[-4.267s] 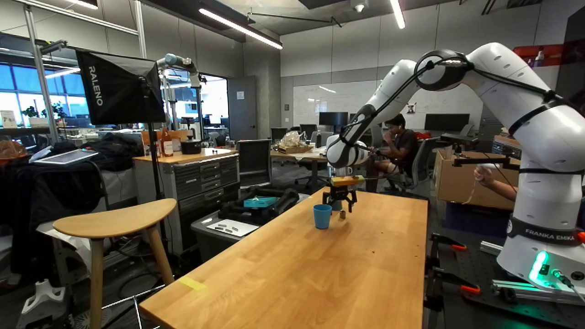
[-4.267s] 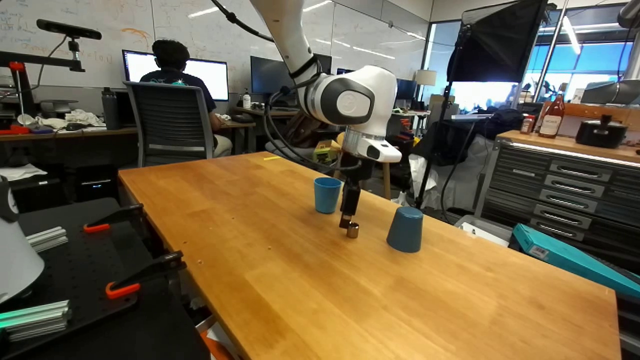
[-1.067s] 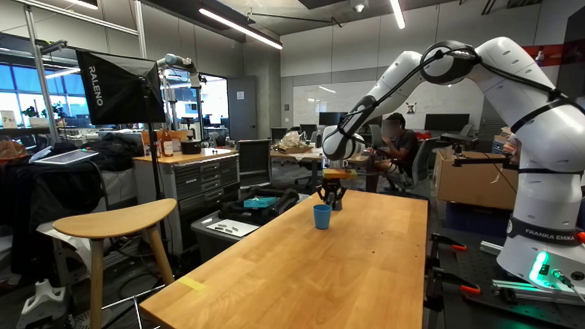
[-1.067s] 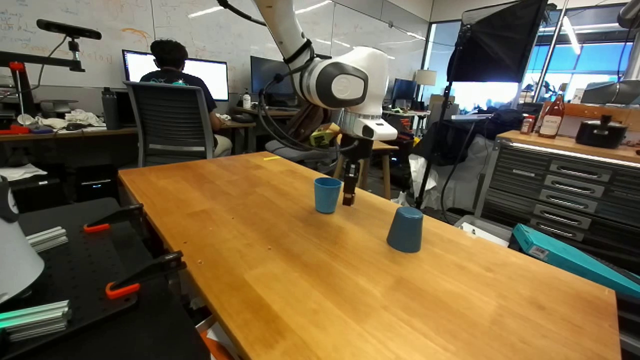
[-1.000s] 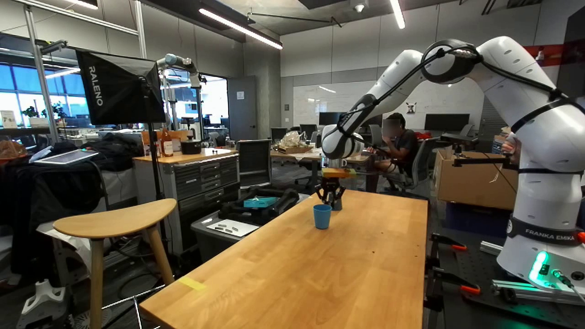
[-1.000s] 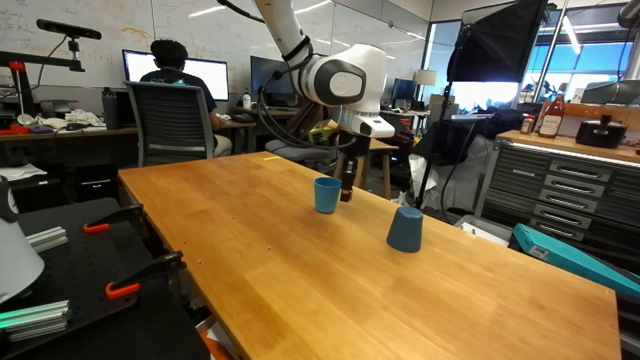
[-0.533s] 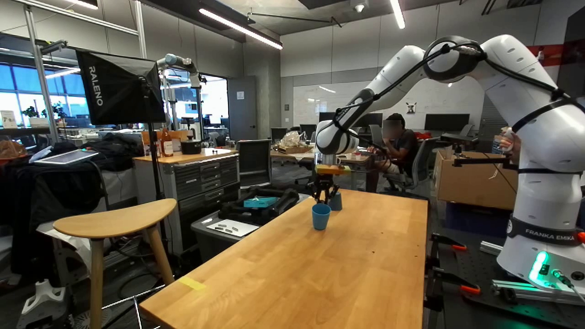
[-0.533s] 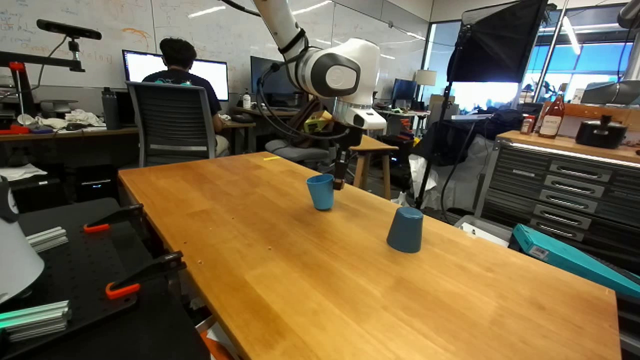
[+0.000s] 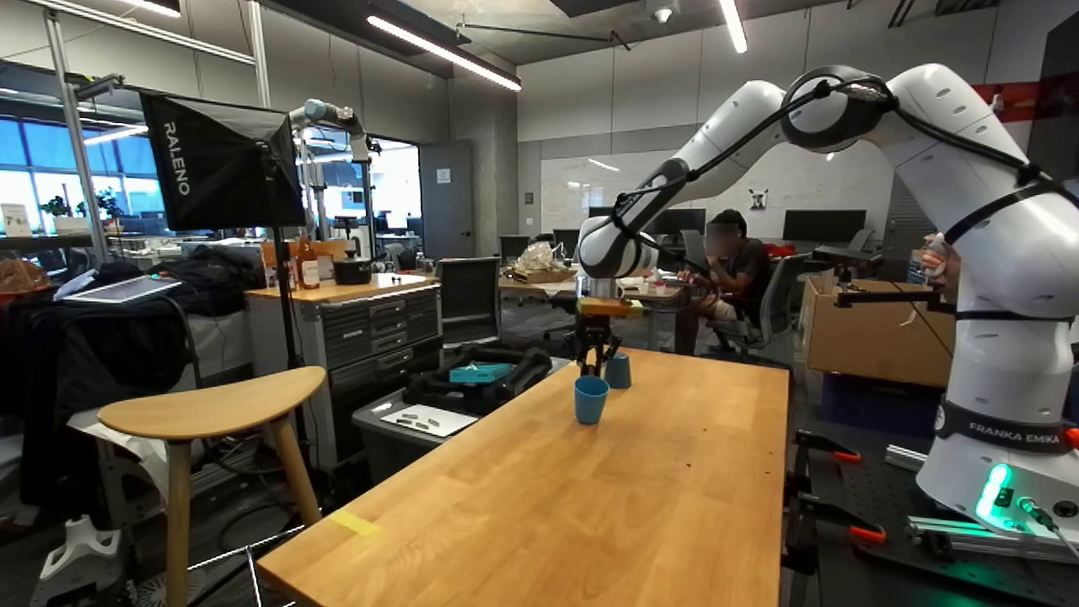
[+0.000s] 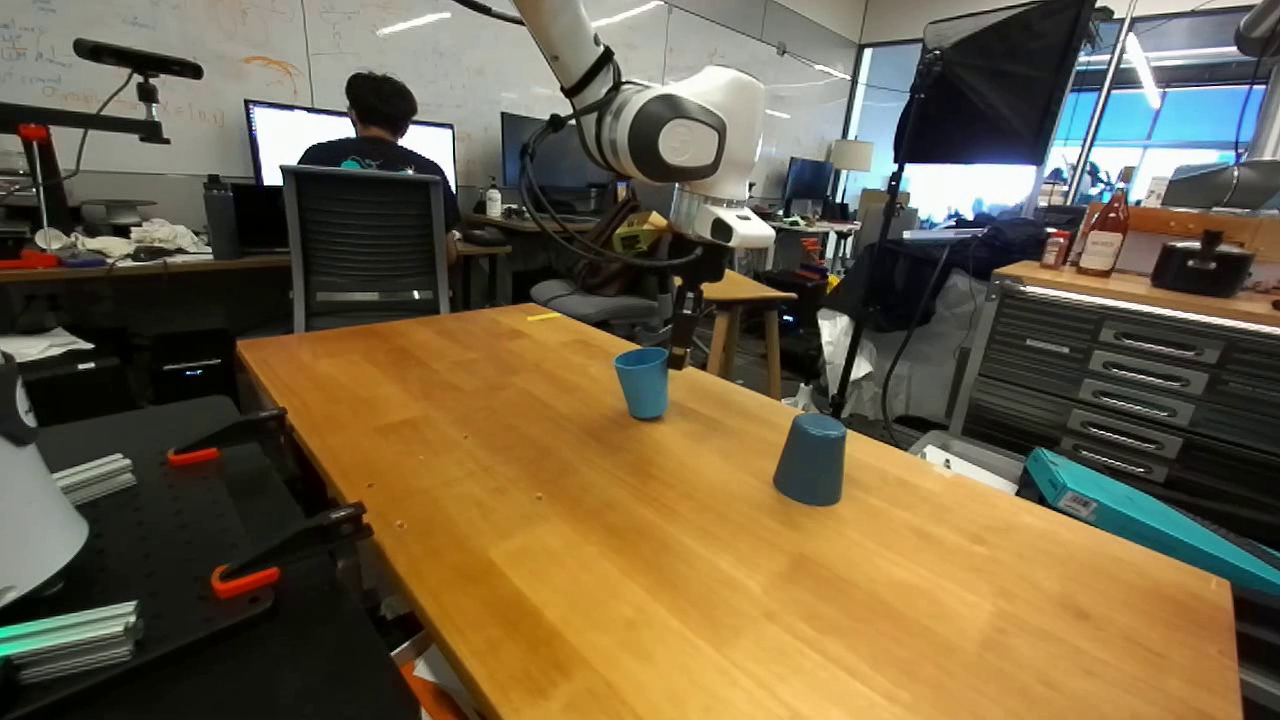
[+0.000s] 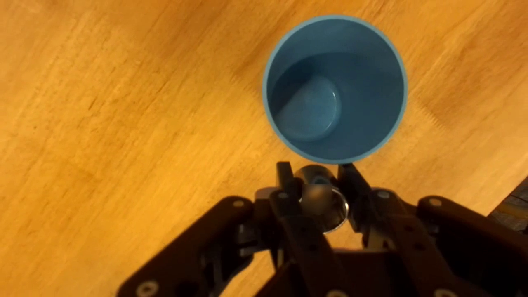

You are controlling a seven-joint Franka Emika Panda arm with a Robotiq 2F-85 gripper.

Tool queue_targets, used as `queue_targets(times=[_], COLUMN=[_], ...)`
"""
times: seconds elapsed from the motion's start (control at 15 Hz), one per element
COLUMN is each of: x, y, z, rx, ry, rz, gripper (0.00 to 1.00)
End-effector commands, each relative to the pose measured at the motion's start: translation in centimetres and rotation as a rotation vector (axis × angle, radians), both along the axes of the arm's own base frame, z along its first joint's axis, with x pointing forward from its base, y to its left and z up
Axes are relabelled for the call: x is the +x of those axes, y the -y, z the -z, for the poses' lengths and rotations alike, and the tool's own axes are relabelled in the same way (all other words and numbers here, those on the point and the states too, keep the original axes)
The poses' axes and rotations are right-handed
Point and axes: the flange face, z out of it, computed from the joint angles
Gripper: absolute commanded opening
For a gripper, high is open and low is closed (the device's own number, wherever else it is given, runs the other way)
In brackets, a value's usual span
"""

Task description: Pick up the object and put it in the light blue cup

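In the wrist view the object (image 11: 313,171), a small shiny metal cylinder, sits between the two dark fingers (image 11: 350,181) of my gripper (image 11: 315,175), which is shut on it. The light blue cup (image 11: 371,103) lies just ahead of the fingertips, mouth up, with nothing seen inside. One fingertip meets its rim in that picture; whether they touch I cannot tell. In an exterior view the cup (image 10: 643,385) leans slightly, and my gripper (image 10: 680,357) hangs right beside its rim, above the table. The held object is hard to make out from outside.
A darker blue cup (image 10: 811,460) stands upside down on the wooden table (image 10: 600,560), a short way from the light blue cup. The table's far edge passes close behind the gripper. A wooden stool (image 10: 735,290) stands beyond that edge.
Several seconds ago the object stood on the table beside the open gripper; now it is gripped and lifted. Over the last second my gripper moved up and towards the light blue cup, which shifted slightly.
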Motion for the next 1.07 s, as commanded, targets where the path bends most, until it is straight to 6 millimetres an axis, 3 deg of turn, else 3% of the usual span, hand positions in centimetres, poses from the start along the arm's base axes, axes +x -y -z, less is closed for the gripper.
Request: queue_targets(times=[0.0,0.47,1.0], x=[0.6,1.0,0.7], y=[0.1,-0.3,-1.1], z=[-1.8,-3.1,-2.1], rx=[0.033,0.065,0.101], ry=[0.007,0.005,-0.034], rz=[0.007,0.003,-0.010], gripper=[0.08,0.08,0.08])
